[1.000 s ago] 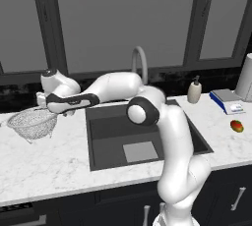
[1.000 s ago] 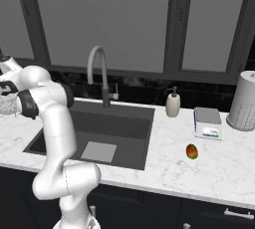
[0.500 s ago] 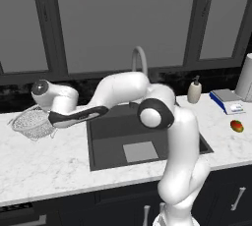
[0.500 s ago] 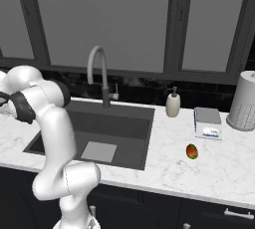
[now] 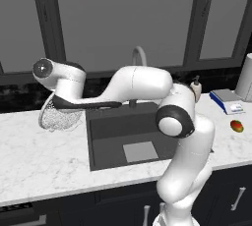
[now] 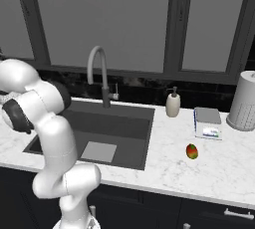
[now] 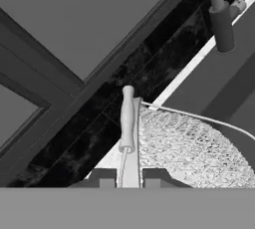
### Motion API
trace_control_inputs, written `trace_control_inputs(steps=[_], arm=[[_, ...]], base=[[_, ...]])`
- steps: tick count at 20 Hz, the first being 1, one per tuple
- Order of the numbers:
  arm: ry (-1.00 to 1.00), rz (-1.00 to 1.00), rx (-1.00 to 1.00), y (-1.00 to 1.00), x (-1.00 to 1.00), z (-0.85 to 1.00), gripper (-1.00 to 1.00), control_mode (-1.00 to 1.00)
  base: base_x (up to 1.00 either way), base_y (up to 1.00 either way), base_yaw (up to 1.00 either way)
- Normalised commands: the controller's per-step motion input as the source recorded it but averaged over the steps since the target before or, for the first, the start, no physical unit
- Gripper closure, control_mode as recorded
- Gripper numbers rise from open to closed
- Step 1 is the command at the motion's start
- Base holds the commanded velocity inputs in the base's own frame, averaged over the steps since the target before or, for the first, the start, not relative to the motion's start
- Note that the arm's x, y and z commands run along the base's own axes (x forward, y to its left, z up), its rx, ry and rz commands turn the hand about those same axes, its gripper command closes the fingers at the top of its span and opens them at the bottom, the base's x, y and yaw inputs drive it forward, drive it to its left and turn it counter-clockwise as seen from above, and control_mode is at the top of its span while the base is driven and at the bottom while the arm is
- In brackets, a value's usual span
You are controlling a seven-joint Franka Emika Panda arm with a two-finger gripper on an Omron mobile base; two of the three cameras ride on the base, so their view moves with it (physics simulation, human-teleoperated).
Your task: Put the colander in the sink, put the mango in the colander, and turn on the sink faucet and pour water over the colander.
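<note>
The colander [image 5: 53, 117], a white wire-mesh bowl, is held tilted over the counter's left, just beside the sink [image 5: 106, 127]. In the hand view my gripper [image 7: 129, 178] is shut on the colander's rim [image 7: 130, 158], right by its small handle [image 7: 127, 118], and the mesh [image 7: 194, 148] spreads to the right. The sink [image 6: 119, 118] is dark and holds nothing. The sink faucet [image 6: 98, 71] arches over its back edge, with no water running. The mango [image 6: 191, 151] lies on the counter right of the sink, far from my hand.
A soap pump bottle [image 6: 173, 104] stands behind the sink's right corner. A blue-and-white box [image 6: 207, 123] and a tall white roll [image 6: 244, 101] occupy the back right. Dark window frames and a black backsplash run behind the counter.
My hand has lifted the colander, with the fingers closed on its rim. The colander now hangs tilted and a little closer to the sink.
</note>
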Motion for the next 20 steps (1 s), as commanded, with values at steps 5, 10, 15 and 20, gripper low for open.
trace_control_inputs(steps=[5, 10, 15, 20], arm=[[-0.44, -0.24, 0.28, 0.0, -0.74, 0.99, 1.0, -1.0], [-0.6, -0.03, 0.34, -0.16, -1.0, 0.8, 1.0, -1.0], [-0.79, 0.0, 0.43, -0.23, -1.0, 0.49, 1.0, -1.0], [-0.72, 0.0, 0.58, -0.42, -1.0, 0.21, 1.0, -1.0]], base=[[0.0, 0.0, 0.0], [0.0, 0.0, 0.0], [0.0, 0.0, 0.0], [0.0, 0.0, 0.0]])
